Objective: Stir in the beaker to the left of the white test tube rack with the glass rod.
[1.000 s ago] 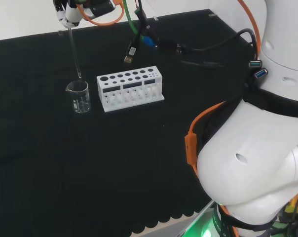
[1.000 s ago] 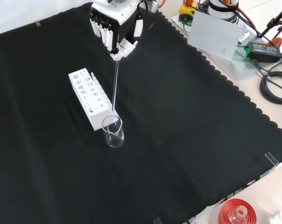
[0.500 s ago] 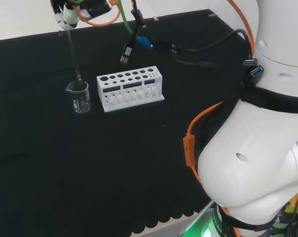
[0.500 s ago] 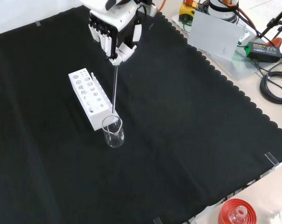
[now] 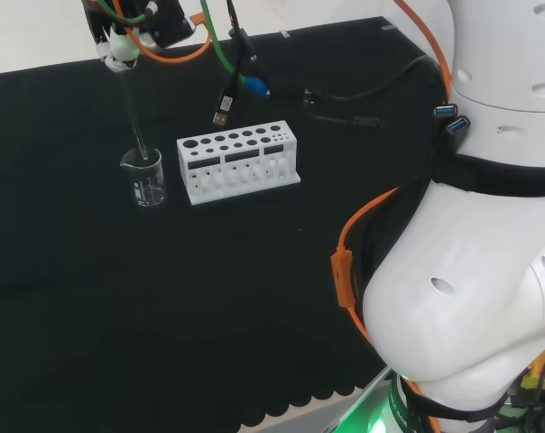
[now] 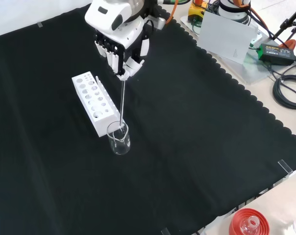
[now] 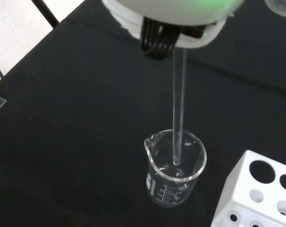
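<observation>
Beaker (image 6: 119, 138) sits on the bench (image 6: 197, 147), just left of the white test tube rack (image 5: 238, 164) in my head view. Glass rod (image 7: 178, 109) hangs near upright, tip inside the beaker. Hand (image 6: 119, 44) above, fingers (image 6: 122, 66) clamped on the rod's top.

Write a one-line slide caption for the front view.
The hand holds the glass rod upright, its tip lowered into the clear beaker at the near end of the white test tube rack.
</observation>
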Robot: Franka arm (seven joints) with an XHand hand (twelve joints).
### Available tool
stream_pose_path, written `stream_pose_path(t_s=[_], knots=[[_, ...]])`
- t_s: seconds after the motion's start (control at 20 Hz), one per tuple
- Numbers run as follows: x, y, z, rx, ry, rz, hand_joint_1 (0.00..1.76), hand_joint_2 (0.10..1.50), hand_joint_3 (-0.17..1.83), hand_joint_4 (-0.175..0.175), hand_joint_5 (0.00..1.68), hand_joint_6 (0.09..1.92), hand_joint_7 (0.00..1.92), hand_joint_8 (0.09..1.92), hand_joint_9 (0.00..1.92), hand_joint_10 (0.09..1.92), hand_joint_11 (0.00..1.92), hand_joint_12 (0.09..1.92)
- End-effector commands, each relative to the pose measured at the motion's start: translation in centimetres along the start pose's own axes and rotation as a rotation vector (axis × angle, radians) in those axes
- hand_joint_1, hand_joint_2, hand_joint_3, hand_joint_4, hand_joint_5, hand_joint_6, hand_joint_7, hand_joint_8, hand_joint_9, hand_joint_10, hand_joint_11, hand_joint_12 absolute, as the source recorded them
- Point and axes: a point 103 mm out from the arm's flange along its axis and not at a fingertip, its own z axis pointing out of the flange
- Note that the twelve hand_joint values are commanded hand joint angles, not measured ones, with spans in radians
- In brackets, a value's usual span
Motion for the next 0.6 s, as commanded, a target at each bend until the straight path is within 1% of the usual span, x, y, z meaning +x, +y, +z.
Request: stream_pose_path(t_s=[0.05, 0.1, 0.3, 0.6], knots=[[0.2, 0.5, 1.5, 0.005, 0.005, -0.017, 1.33, 0.69, 0.59, -0.175, 1.2, 0.53, 1.39, 0.65, 1.76, 0.31, 1.57, 0.63], [0.2, 0.7, 1.8, 0.005, 0.001, -0.023, 1.33, 0.69, 0.59, -0.175, 1.2, 0.53, 1.39, 0.65, 1.76, 0.31, 1.57, 0.63], [-0.1, 0.9, 3.1, 0.0, 0.024, -0.027, 1.33, 0.69, 0.58, -0.175, 1.2, 0.53, 1.39, 0.65, 1.76, 0.31, 1.57, 0.63], [-0.5, 1.6, 5.2, 0.022, 0.039, -0.028, 1.33, 0.69, 0.58, -0.175, 1.2, 0.53, 1.39, 0.65, 1.76, 0.31, 1.56, 0.63]])
